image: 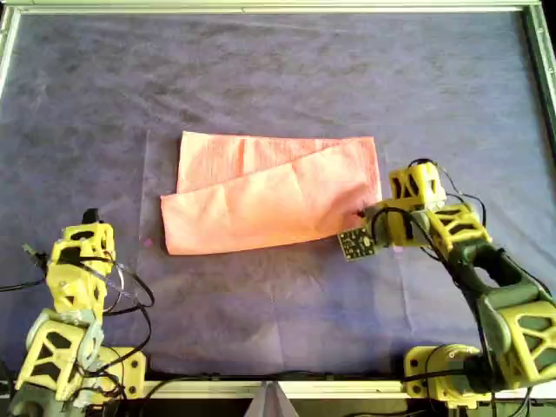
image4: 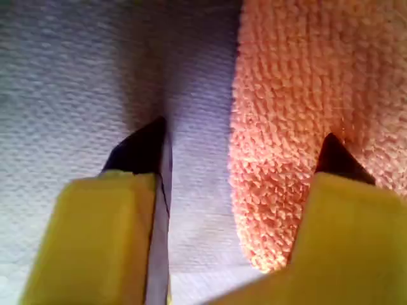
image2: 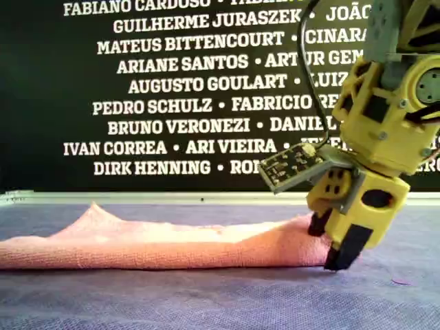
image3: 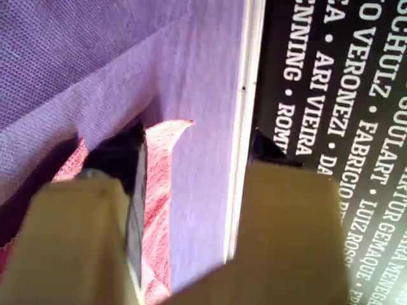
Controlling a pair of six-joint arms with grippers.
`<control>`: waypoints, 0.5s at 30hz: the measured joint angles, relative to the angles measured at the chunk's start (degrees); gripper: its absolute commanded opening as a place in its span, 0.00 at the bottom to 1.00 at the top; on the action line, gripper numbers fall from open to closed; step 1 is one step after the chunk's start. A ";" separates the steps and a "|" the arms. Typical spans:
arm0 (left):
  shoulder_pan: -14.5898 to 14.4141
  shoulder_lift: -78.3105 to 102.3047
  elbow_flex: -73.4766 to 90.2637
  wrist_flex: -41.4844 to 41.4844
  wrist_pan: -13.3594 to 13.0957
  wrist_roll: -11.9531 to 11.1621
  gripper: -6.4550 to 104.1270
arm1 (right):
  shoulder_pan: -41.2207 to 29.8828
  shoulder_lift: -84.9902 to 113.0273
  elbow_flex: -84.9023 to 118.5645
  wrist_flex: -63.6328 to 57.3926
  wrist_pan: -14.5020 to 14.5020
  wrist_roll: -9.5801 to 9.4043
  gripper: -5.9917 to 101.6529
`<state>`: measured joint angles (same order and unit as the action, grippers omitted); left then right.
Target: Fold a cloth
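The salmon-pink cloth point(image: 269, 195) lies folded at the middle of the table, its top layer skewed over the bottom one. In the exterior view the cloth point(image2: 172, 244) lies low with a raised corner. My second gripper point(image: 369, 213) is open at the cloth's right edge in the overhead view. In the second wrist view point(image4: 241, 146) one finger rests over the cloth point(image4: 299, 95) and the other over the covering. It is low at the table in the exterior view point(image2: 328, 242). My first gripper point(image: 89, 217) is open and empty, apart from the cloth point(image3: 159, 190).
The dark purple table covering point(image: 278, 69) spans the whole table inside a pale metal frame point(image: 261, 7). A small circuit board point(image: 354, 243) sticks out from the second arm's wrist. A black banner with names point(image2: 172, 82) stands behind the table.
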<state>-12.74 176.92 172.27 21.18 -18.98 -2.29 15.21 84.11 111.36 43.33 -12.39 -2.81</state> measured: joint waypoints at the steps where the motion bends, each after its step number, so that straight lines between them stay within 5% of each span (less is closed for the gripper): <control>1: 0.00 0.00 0.00 0.00 0.00 0.00 0.59 | 0.00 0.00 -0.35 0.00 0.00 0.00 0.91; 15: 0.44 0.00 0.00 0.00 0.00 0.00 0.58 | -0.26 -0.09 -0.44 -2.20 0.79 -0.18 0.91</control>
<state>-12.30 176.92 172.27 21.18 -18.98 -2.29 14.94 84.02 110.92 41.13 -11.60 -2.99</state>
